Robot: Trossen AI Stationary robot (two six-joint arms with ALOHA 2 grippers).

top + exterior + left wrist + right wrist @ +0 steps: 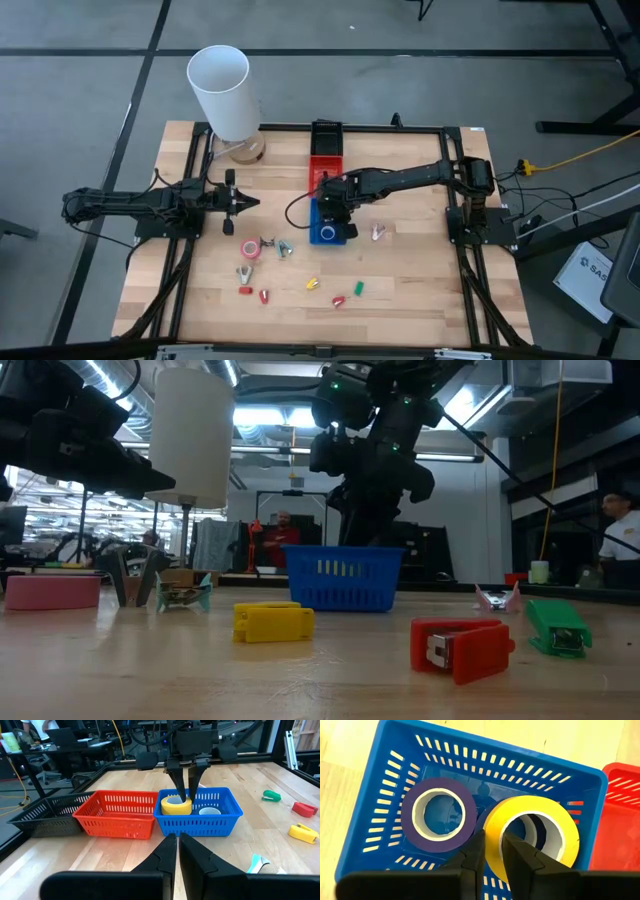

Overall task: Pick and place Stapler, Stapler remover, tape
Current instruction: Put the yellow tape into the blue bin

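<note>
My right gripper (492, 852) reaches in from the table's right and is shut on a yellow tape roll (532, 840) over the blue basket (325, 232). A blue-purple tape roll (437, 815) lies flat on the basket floor. A pink tape roll (251, 248) lies flat on the table to the left of the basket. Small staplers, yellow (272, 622), red (462, 648) and green (556, 628), lie near the table's near edge. Silvery claw-shaped removers (283, 247) lie among them. My left gripper (250, 203) hovers shut on the table's left, touching nothing. My right gripper pinches the yellow roll's ring wall (492, 832), one finger in the centre hole and one (196, 782) outside. The fingers come from above, pointing down. The roll hangs level at the blue basket's rim (200, 802), its lower part inside the basket.
A red basket (325, 170) and a black basket (326, 135) stand in a row behind the blue one. A tall white cylinder (225, 90) stands at the far left corner. People (283, 532) are in the room beyond. A stapler remover lies on the wood to the blue basket's right.
</note>
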